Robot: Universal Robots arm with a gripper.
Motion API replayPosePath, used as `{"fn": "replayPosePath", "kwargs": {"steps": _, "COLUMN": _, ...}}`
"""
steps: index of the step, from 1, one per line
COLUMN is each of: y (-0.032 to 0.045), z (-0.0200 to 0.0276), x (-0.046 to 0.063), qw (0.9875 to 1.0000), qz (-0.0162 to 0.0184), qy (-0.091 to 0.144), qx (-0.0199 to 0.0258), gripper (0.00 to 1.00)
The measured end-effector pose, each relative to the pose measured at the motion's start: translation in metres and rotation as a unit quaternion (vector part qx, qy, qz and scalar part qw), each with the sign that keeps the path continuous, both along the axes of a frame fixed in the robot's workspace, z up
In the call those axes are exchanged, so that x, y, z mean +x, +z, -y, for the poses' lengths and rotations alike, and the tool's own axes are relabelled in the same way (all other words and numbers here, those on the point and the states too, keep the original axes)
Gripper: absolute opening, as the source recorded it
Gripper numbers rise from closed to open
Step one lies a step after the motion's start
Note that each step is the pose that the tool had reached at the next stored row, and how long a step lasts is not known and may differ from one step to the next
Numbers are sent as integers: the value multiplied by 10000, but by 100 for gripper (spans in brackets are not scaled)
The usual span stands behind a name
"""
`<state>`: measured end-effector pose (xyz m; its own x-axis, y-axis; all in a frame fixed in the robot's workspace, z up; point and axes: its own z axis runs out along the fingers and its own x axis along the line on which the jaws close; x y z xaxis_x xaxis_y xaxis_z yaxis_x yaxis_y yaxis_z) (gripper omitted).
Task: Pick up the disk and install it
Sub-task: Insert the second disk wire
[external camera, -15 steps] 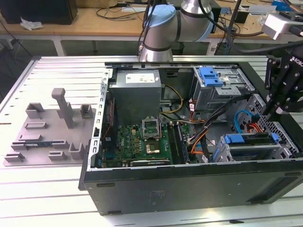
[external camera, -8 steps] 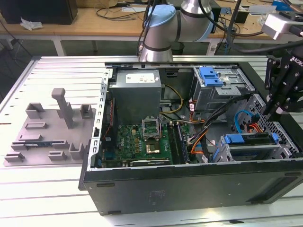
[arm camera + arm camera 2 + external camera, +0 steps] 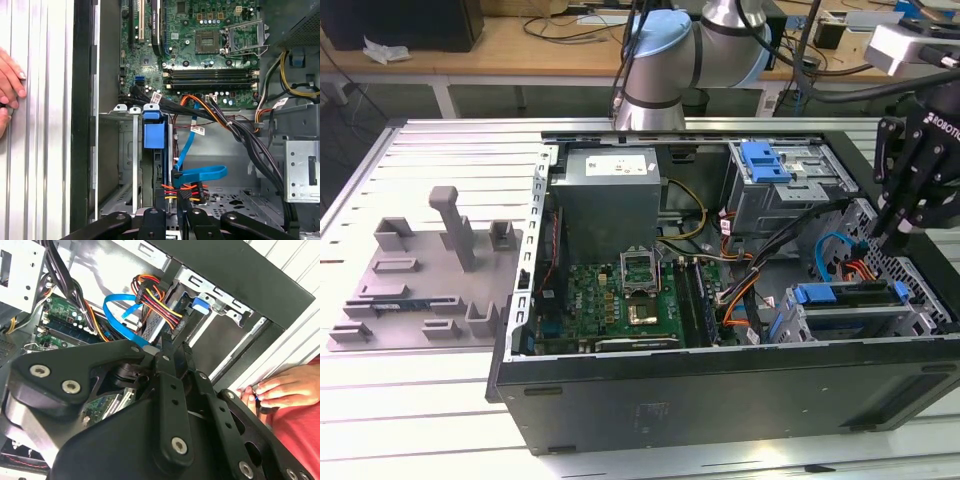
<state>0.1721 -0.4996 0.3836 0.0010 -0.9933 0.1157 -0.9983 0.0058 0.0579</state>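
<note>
Scene: an open computer case [image 3: 720, 395] lay on its side on a slatted metal desk [image 3: 430, 140], motherboard [image 3: 620, 295] facing up, grey power supply [image 3: 610, 195] at the far side.

Gripper: the gripper [image 3: 897, 232] hung over the drive-bay corner of the case, at the exterior view's right, fingertips just above the cage. In the second wrist view the gripper [image 3: 172, 347] had its fingers close together but part open, a small gap between the tips with nothing seen in it, so it appeared empty.

Disk: the disk [image 3: 850, 318] sat inside the lower drive cage near the front edge of the case, silver body framed by its blue carrier. In the first wrist view the disk [image 3: 164, 170] showed edge-on in the cage slot, with the blue carrier tab at its outer end.

Cables: a blue data cable [image 3: 197, 175] and a bundle of red, yellow and orange power leads [image 3: 181, 190] ran to the end of the disk nearest the gripper.

Person: a hand [image 3: 10, 85] rested on the desk just beside the case wall.

Stage, as a judgement: the disk looked already seated, so the work seemed to be at its final seating or checking.

Doing it well: any push ought to go along the slot and squarely on the carrier. The looped data cable should stay out from under the fingertips, and the arm clear of the nearby hand.
</note>
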Motion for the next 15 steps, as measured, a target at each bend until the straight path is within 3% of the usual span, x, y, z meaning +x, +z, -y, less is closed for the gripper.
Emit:
{"fn": "replayPosePath", "kwargs": {"steps": 5, "y": -38, "z": -79, "x": -1, "qw": 10000, "qz": 0, "qy": 51, "qx": -28, "gripper": 24}}
{"fn": "replayPosePath", "kwargs": {"steps": 15, "y": -172, "z": -91, "x": -98, "qw": 9998, "qz": 0, "qy": 195, "qx": -39, "gripper": 24}}
